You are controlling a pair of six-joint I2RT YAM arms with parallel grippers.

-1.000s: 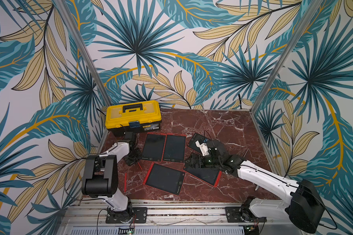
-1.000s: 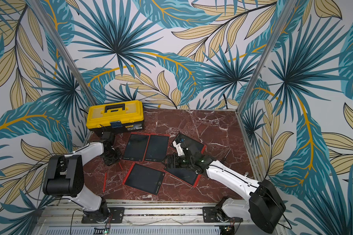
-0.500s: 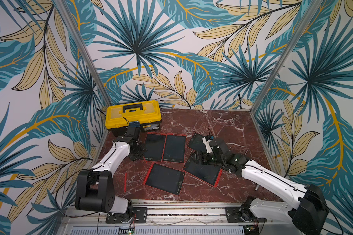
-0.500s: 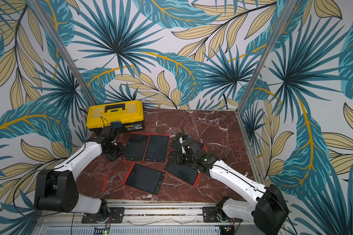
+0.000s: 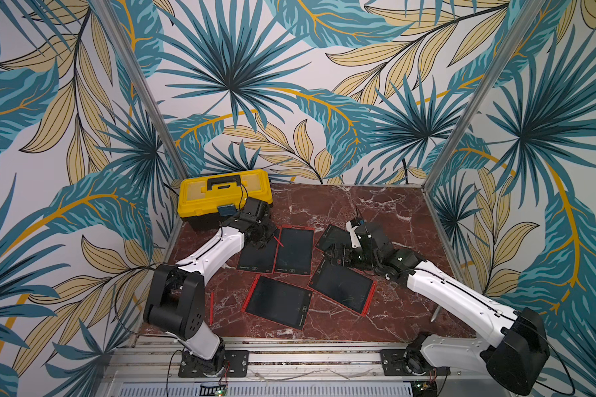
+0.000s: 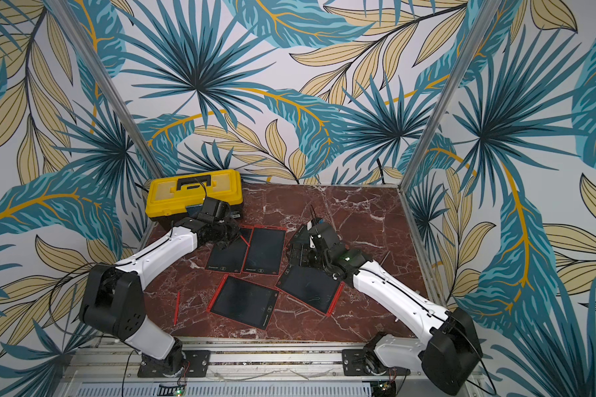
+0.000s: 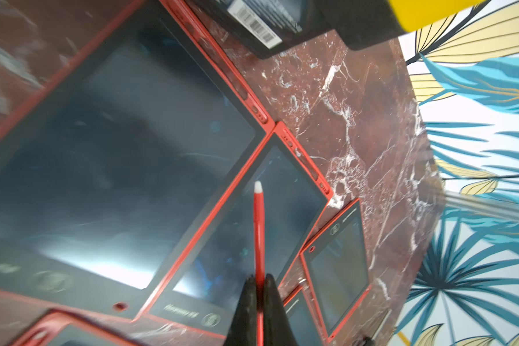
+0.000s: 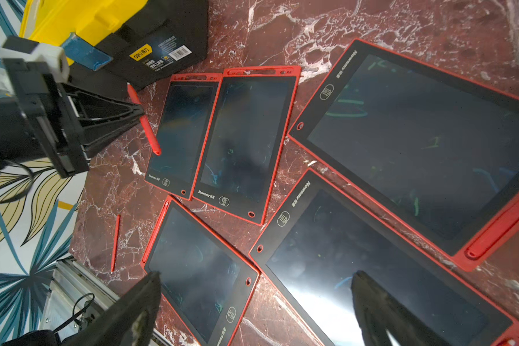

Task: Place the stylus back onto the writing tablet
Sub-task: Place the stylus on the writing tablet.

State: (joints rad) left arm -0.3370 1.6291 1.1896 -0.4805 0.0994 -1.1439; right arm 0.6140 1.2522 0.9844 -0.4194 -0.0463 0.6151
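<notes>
midway through the job at the desk [image 5: 375,213]: picked up, not yet seated. pinching a red stylus [image 7: 259,227] around the middle of its shaft with the left pincer [image 7: 259,287], tips squeezed onto the shaft, white nib pointing ahead. carrying it over the two writing tablets lying side by side just in front of the yellow toolbox [image 5: 221,192], near the seam between the left tablet [image 5: 257,254] and the right tablet [image 5: 295,249] in both top views; cannot tell whether touching the glass. holding the right pincer [image 8: 255,277] spread wide and empty, hovering above the tablets on the other side of the desk.

left to do, by the look of it: lining the shaft up with a tablet's red edge slot, lowering, letting go. probably more after that, judging by a second red stylus [image 5: 211,307] lying loose on the marble near the left arm's base, apart from every tablet.

counted: five tablets, all dark-screened with red frames, namely the pair by the toolbox, a front tablet [image 5: 277,302], an angled tablet [image 5: 341,287] and a back tablet [image 5: 331,237] partly hidden under the right arm. two loose red styluses, one pinched, one on the desk. in the right wrist view, red bars resembling docked styluses along two tablet edges; too unclear to count for sure. one toolbox. two arms.
</notes>
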